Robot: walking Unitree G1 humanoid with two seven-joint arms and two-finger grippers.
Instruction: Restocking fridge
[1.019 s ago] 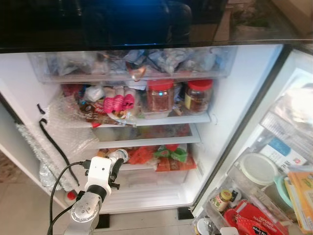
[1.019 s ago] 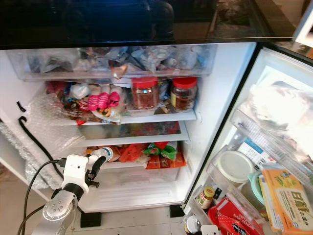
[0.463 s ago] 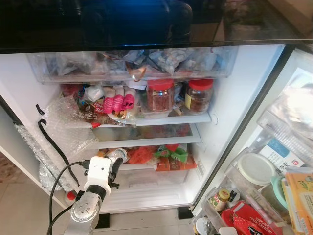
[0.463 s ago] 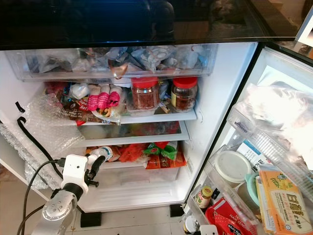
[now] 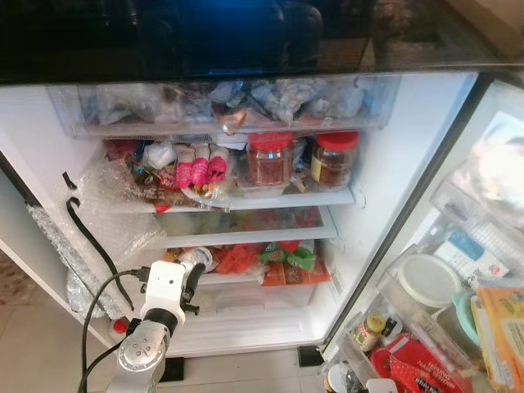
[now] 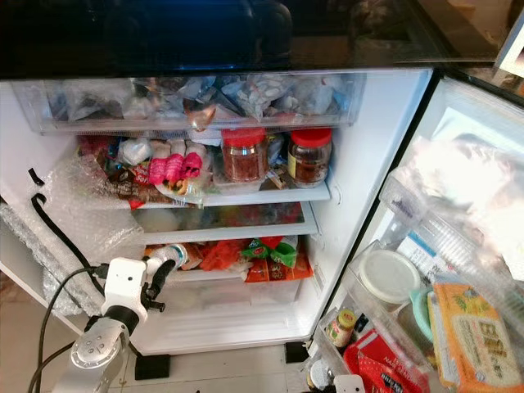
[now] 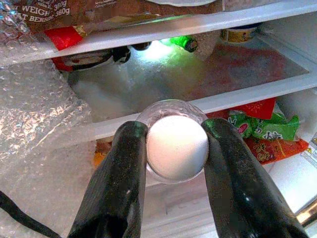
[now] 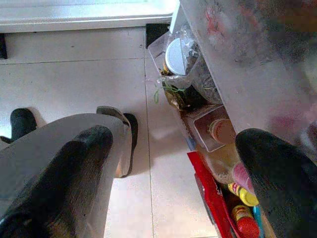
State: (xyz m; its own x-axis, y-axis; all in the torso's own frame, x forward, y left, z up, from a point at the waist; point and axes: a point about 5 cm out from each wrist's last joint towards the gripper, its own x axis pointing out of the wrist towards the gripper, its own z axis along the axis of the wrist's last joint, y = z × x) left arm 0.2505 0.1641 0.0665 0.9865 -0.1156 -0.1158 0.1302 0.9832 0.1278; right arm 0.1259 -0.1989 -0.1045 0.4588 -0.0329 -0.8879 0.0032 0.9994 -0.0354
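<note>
Little has moved over the last second: the door bins at the right have drifted slightly across the eye views, which reads as a small swing of the door itself, while the left gripper (image 5: 195, 277) holds its place at the front edge of the lower shelf (image 5: 246, 239) with its load unchanged.

Largest first, the fridge (image 5: 401, 164) stands open with its door (image 5: 491, 205) swung out to the right. Its clear top drawer (image 5: 221, 102) is packed with bagged food. On the upper shelf (image 5: 270, 199) stand two red-lidded jars (image 5: 268, 159) of dark contents towards the right end, with pink and white packets (image 5: 196, 170) at the middle and bubble wrap (image 5: 115, 221) spilling over the left edge. Red and green packets (image 5: 282, 262) crowd the bottom level. The door bins hold a white-lidded tub (image 5: 430, 281), cartons and small bottles.

The step in hand appears to be placing an item. The left gripper's fingers (image 7: 116, 183) pinch a small clear bottle with a white cap (image 7: 177, 147), the cap pointing back at the wrist camera. The next move probably calls for pushing forward onto that shelf, clear of the bubble wrap, before letting go.

The right gripper (image 8: 173, 173) hangs spread over the floor tiles beside the door's lowest bin.
</note>
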